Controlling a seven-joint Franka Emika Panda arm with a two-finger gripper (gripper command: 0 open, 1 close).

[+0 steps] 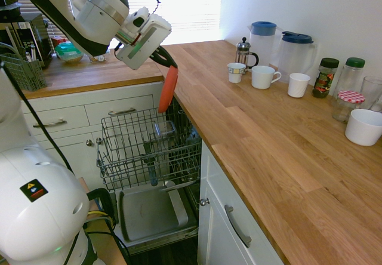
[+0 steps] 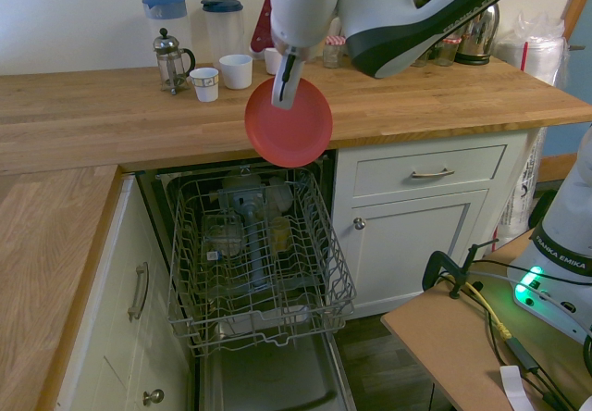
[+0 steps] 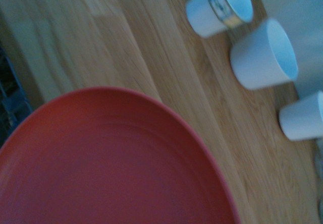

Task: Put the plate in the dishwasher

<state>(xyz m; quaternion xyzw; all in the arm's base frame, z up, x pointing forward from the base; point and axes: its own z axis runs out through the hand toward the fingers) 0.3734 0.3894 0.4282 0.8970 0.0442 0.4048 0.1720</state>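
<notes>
The coral-red plate (image 2: 289, 124) hangs on edge in the air, held at its upper rim by my gripper (image 2: 285, 92), which is shut on it. It is above the back of the dishwasher (image 2: 236, 244), whose grey wire rack (image 2: 254, 277) is pulled out over the lowered door. From the other side the plate (image 1: 168, 89) shows edge-on just off the counter's edge, over the rack (image 1: 146, 148), under my gripper (image 1: 166, 62). In the wrist view the plate (image 3: 111, 163) fills the lower half, blurred.
White mugs (image 1: 264, 77), a French press (image 1: 243, 52) and two jugs (image 1: 295, 51) stand on the wooden counter (image 1: 268, 139). A white bowl (image 1: 363, 126) and jars sit further right. The rack holds several items. White drawers (image 2: 430, 172) flank the dishwasher.
</notes>
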